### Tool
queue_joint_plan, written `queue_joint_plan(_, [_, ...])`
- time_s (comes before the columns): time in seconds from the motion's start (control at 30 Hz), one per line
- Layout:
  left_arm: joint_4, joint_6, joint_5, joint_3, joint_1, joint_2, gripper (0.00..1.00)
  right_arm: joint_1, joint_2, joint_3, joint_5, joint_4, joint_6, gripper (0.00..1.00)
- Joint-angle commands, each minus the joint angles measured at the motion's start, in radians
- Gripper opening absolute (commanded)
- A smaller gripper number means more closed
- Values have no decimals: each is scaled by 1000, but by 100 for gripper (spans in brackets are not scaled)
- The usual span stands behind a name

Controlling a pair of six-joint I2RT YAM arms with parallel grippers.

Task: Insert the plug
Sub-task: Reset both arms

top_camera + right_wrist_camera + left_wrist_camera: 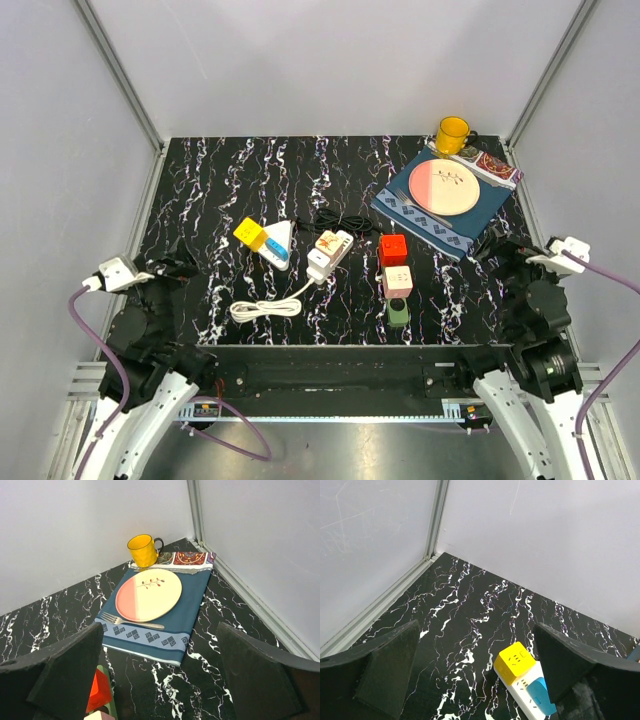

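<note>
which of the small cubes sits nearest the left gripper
The yellow cube beside the white triangular strip; the red cube, pink cube and green cube line up further right.

This looks like a robot laboratory cell: plain white panels [330, 60] in aluminium frame rails [118, 75] close the table [200, 190] with black marble pattern on three sides, and two arms [140, 335] with purple cables [71, 315] are mounted at its near edge.

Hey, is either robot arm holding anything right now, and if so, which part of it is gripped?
Nothing is held. The left gripper and the right gripper both stand open and empty, raised near the table's sides.
</note>
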Motion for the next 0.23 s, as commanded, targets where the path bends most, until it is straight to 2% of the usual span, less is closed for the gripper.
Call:
queue_joint_plan(0.0, [51,17,-31,-4,5,-13,99,2,-66,-49,36,83,-22,100])
queue_joint_plan(0.2, [57,21,-31,-7,5,-22,99,4,-120,-69,61,88,-44,100])
